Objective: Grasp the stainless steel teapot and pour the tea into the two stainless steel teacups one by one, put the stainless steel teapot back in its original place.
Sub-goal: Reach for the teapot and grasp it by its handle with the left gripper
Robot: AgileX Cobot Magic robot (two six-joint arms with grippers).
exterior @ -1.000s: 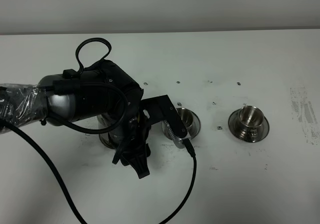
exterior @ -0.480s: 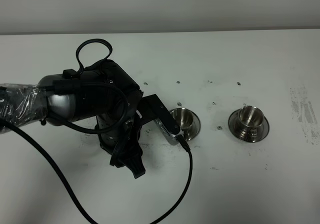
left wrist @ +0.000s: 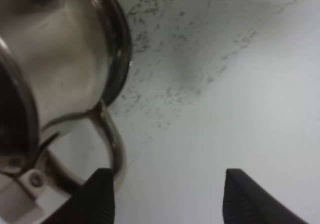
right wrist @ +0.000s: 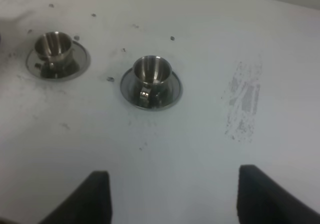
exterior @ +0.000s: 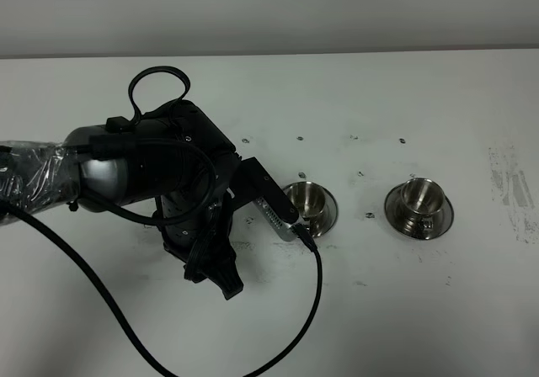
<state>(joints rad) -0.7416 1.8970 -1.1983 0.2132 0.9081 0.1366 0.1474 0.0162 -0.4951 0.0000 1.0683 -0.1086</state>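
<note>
1. My left arm [exterior: 152, 171] fills the left-centre of the high view, bent low over the white bench [exterior: 379, 310]. It hides the stainless steel teapot [left wrist: 65, 59], which shows only on the left wrist camera.
2. There the pot's shiny body is close up, and its loop handle [left wrist: 117, 146] is just beside one finger of the left gripper [left wrist: 167, 196].
3. Those jaws stand apart with only bare bench in the gap; I see nothing clamped.
4. The centre teacup [exterior: 307, 200] sits mid-frame, its left edge overlapped by the arm. The right teacup [exterior: 418, 199] is right of centre, each on its saucer [exterior: 445, 217].
5. The right gripper [right wrist: 172, 199] hangs over bare bench, jaws wide and empty, well apart from both cups.
6. A grey scuff [exterior: 509, 188] marks the bench at the right edge.
</note>
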